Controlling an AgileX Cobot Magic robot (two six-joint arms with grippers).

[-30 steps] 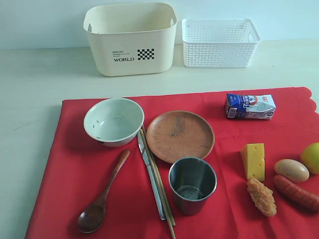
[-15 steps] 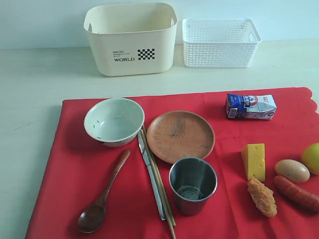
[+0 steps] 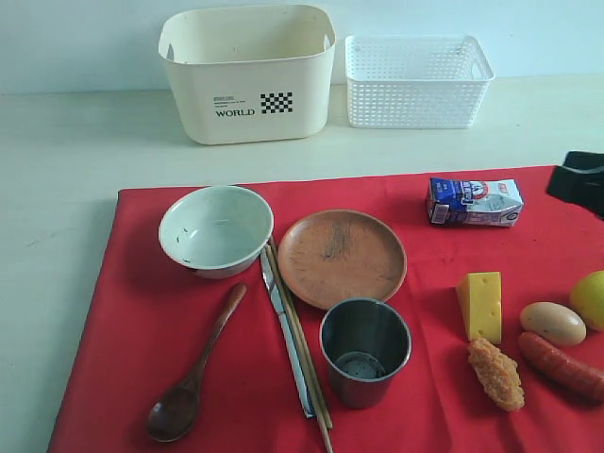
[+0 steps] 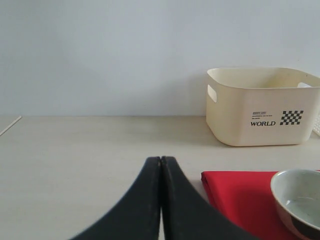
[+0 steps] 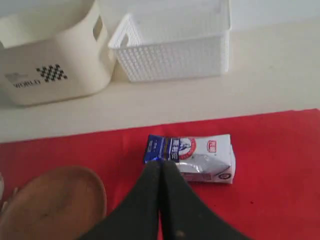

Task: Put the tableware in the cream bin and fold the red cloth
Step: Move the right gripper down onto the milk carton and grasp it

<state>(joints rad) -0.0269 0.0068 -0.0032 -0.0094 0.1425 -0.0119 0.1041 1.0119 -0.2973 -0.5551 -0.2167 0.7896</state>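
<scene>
Large plain bright red fabric cloth (image 3: 132,311): lies spread flat and unfolded on the pale table (image 3: 57,160). On its left half, all the tableware, none of it in a bin.

Pale green-white round bowl (image 3: 215,229): sits upright near the cloth's far left corner. Round brown plate (image 3: 342,258): rests just beside the bowl, on its right. Steel cup (image 3: 364,351): stands upright close to the plate's near rim. Silver table knife (image 3: 286,340) and pair of wooden chopsticks (image 3: 304,354): lie side by side, touching, from the gap between bowl and plate toward the near edge. Dark wooden spoon (image 3: 193,373): lies left of the knife.

Beyond the cloth, apart from it: large cream solid-walled plastic bin (image 3: 189,104) with black "WORLD" lettering and a checkered mark, upright. Just to its right, smaller white lattice basket (image 3: 415,99).

On the cloth's right half: blue-and-white milk carton (image 3: 473,201) on its side, yellow cheese wedge (image 3: 481,305), beige egg (image 3: 551,323), reddish sausage (image 3: 562,365), orange breaded piece (image 3: 496,374), yellow-green round fruit (image 3: 589,298) at the frame edge.

Left black gripper (image 4: 161,165): fingers pressed together, clamps nothing, hangs over bare table beside the cloth's corner. Right black gripper (image 5: 160,167): fingers likewise together, empty, points toward the milk carton from above the cloth; appears in the exterior view only as a dark shape at the right edge.
</scene>
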